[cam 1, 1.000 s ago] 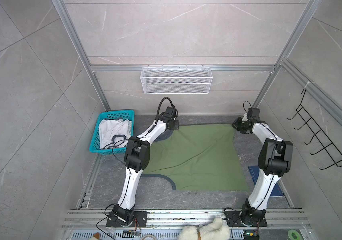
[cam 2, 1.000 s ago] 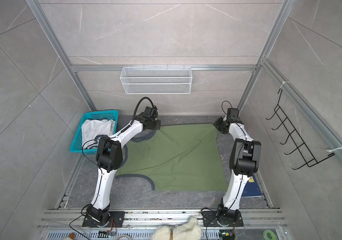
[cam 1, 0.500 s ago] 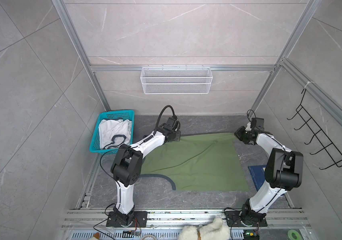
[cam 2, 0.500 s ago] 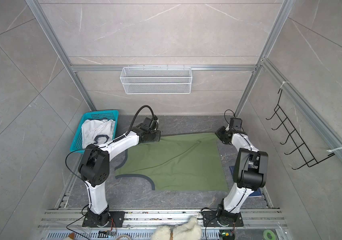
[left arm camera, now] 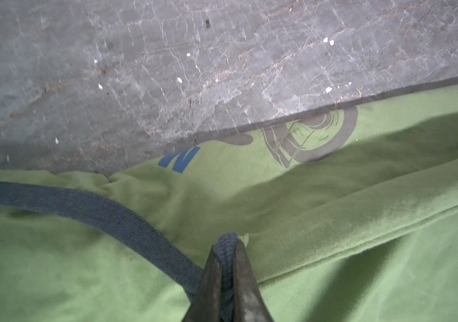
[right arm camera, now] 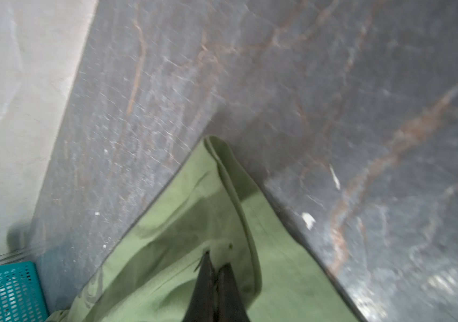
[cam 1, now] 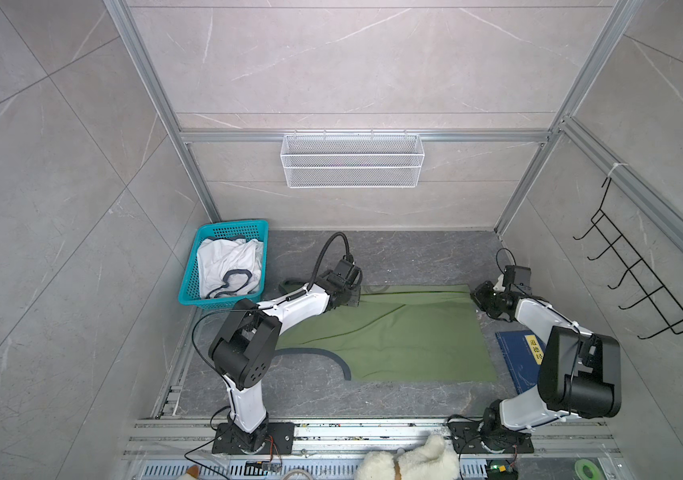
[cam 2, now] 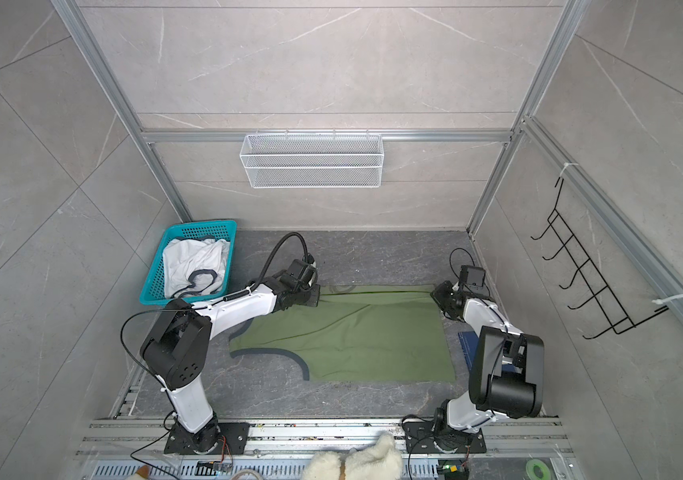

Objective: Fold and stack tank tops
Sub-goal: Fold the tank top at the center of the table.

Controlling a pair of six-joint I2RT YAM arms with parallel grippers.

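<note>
Olive green tank top (cam 1: 406, 345) spread flat, far edge perhaps doubled over; white tank top (cam 1: 223, 262) crumpled in teal basket (cam 1: 206, 302).

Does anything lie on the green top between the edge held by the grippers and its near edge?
Nothing visible does. The green top is bare from the left gripper and right gripper to its near edge.

Two navy-trimmed sleeveless cloth tops: olive green tank top (cam 1: 393, 340), white tank top (cam 1: 227, 262). One teal plastic lattice basket (cam 1: 233, 226). One white wire mesh wall basket (cam 1: 352, 160). One black wire hook rack (cam 1: 643, 282). One flat dark blue board with yellow label (cam 1: 516, 353). One fluffy white plush toy (cam 1: 410, 461). Two white-and-black robot arms: left arm (cam 1: 298, 305), right arm (cam 1: 539, 316).
</note>
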